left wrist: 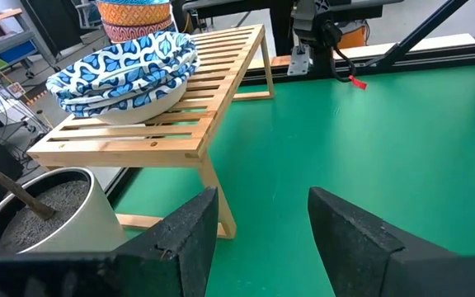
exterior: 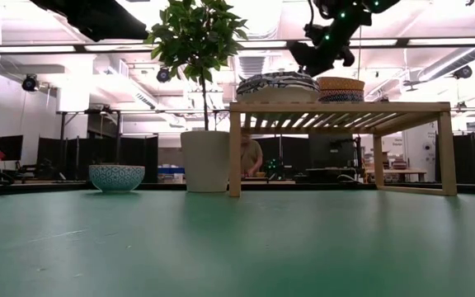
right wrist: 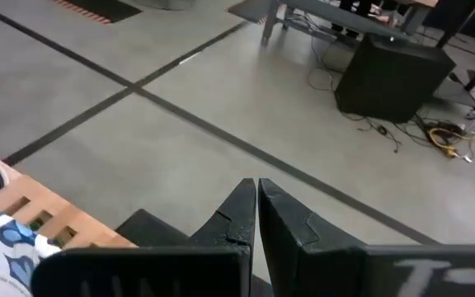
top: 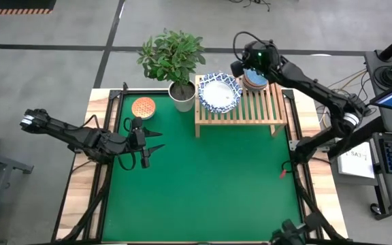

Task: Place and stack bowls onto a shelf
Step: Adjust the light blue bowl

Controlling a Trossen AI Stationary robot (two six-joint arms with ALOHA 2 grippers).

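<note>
The wooden slatted shelf [top: 250,109] stands at the table's far edge, right of centre. On it rest a stack of wide white bowls with blue-patterned rims [top: 220,93] and, to its right, a stack of smaller bowls [top: 254,82] with an orange one on top [left wrist: 134,16]. One small bowl [top: 143,107], orange inside and blue-patterned outside [exterior: 116,176], sits on the green mat at the far left. My right gripper [top: 239,68] hangs shut above the shelf's far edge, over the small stack [exterior: 340,89], holding nothing. My left gripper [top: 156,140] waits open over the mat's left side.
A potted plant in a white pot [top: 182,95] stands between the lone bowl and the shelf's left end. The green mat [top: 209,184] in front of the shelf is bare. Black frame rails run along the table's edges.
</note>
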